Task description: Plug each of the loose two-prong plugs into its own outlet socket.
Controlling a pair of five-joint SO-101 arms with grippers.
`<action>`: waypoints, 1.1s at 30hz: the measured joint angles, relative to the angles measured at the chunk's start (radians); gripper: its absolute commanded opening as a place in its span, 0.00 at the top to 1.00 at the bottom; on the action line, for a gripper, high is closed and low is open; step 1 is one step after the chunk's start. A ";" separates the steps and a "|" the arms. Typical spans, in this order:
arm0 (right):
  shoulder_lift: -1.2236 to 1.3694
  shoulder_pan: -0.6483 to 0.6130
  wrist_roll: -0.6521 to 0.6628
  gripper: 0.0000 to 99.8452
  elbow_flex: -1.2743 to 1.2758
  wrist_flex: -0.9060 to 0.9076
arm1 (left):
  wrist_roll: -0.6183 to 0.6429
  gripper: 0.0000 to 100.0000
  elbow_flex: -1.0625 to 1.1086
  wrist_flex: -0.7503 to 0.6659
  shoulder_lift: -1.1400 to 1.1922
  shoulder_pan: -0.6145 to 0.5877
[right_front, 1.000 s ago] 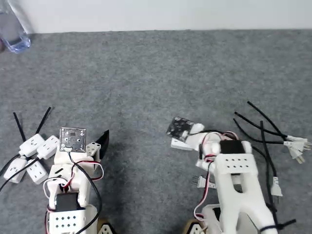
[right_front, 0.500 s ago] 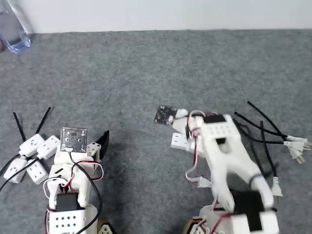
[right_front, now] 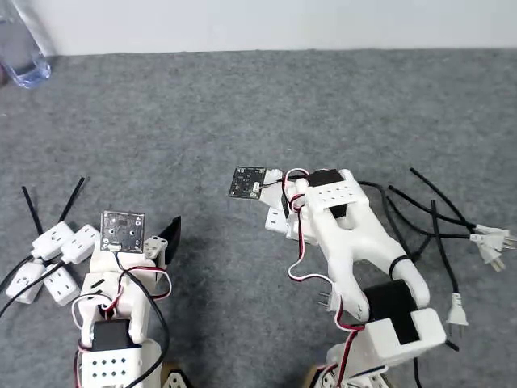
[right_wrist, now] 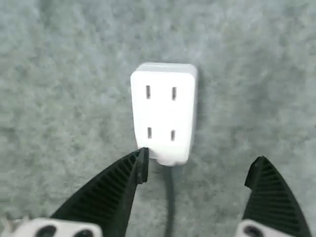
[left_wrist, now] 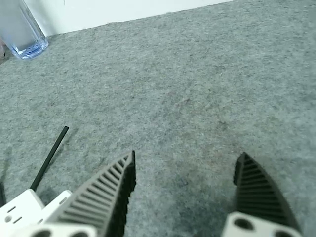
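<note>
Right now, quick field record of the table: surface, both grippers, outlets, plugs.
surface: grey felt-like mat
left gripper: open, empty, over bare mat beside a cluster of white plastic outlet blocks
right gripper: open, empty, above a white two-socket outlet block on a black cord, sockets empty
plugs: white two-prong plugs on black cords, loose on the mat by the right arm
other: clear bottle at the far corner

We find a socket cluster (right_front: 55, 242) at lower left, loose plugs (right_front: 489, 241) at right edge. A single socket (right_front: 275, 220) lies at centre.
</note>
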 measured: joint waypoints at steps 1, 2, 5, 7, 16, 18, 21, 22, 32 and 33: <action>0.014 -0.011 0.000 0.67 0.002 0.012 | 0.000 0.70 0.000 0.000 0.000 0.000; 0.020 -0.014 0.000 0.67 0.006 0.031 | 0.000 0.70 0.000 0.000 0.000 0.000; 0.002 -0.012 -0.002 0.67 -0.005 0.092 | 0.000 0.70 0.000 0.000 0.000 0.000; -0.025 -0.018 0.000 0.67 -0.005 0.124 | 0.000 0.70 0.000 0.000 0.000 0.000; -0.072 -0.020 0.000 0.67 -0.006 0.144 | 0.000 0.70 0.000 0.000 0.000 0.000; -0.072 -0.038 -0.002 0.67 -0.006 0.144 | 0.000 0.70 0.000 0.000 0.000 0.000; -0.074 -0.061 0.000 0.67 -0.003 0.121 | 0.000 0.70 0.000 0.000 0.000 0.000; -0.074 -0.060 0.000 0.67 -0.003 0.110 | 0.000 0.70 0.000 0.000 0.000 0.000; 0.032 -0.066 0.074 0.67 -0.018 0.012 | 0.000 0.70 0.000 0.000 0.000 0.000; 0.069 -0.064 0.074 0.67 -0.041 0.012 | 0.000 0.70 0.000 0.000 0.000 0.000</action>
